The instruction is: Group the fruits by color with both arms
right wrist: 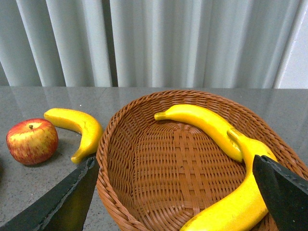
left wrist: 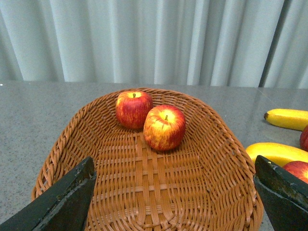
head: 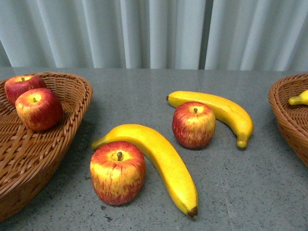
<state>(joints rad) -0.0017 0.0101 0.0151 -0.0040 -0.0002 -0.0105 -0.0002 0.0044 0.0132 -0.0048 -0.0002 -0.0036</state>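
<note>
Both arms were empty when I logged this. The left gripper (left wrist: 174, 163) hung over the left basket (left wrist: 231, 139) with its fingers spread wide and nothing between them. The right gripper (right wrist: 174, 162) was the same, wide apart over the right basket (right wrist: 108, 144). Two sorted apples (left wrist: 163, 127) sat in the left basket and two sorted bananas (right wrist: 202, 125) lay in the right one. Left on the table (head: 250, 183) were the near apple (head: 117, 172), tucked just beside the near banana (head: 163, 159) that curved round its back and right side, and the far apple (head: 193, 124), just in front of the far banana (head: 221, 109). My call was that the next step was a reach for the next pair, left arm to the near apple and right arm to the far banana. For the apple I'd drop straight down and ease one finger into the tight gap by the banana, since a nudge could roll it. I'd grip the banana across its middle, clear of the far apple. Bare table lay between the fruit and the right basket, while the left basket's raised rim sat near the near apple, so I'd lift high before crossing either rim.
</note>
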